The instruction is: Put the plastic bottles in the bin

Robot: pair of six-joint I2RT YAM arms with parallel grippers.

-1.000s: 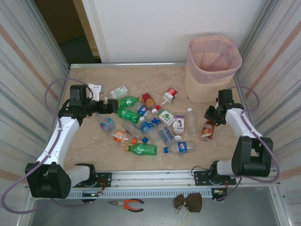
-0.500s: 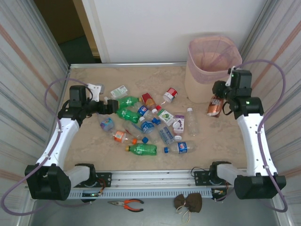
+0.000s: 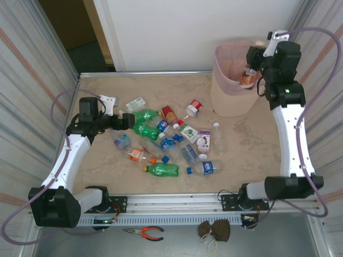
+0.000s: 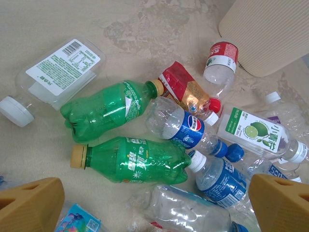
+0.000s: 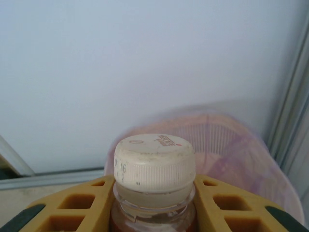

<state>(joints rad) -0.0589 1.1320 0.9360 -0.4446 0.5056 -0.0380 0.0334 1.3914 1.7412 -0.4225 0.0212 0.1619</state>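
Right tool point(image 5: 153, 203) clamped on a brown bottle point(image 3: 247, 76) above the bin point(image 3: 228, 88).
Left tool point(image 3: 127, 120) fingers apart, seemingly empty, over loose bottles point(image 4: 140, 159).

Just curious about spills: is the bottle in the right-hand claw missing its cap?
No, a white cap tops the bottle held in the right gripper.

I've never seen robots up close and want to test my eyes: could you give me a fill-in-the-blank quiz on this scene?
1. The right end effector grips a bottle whose cap is ____.
2. The bin stands at the table's far ____ corner.
3. The left end effector, open, hovers over two bottles coloured ____.

Missing words: white; right; green.
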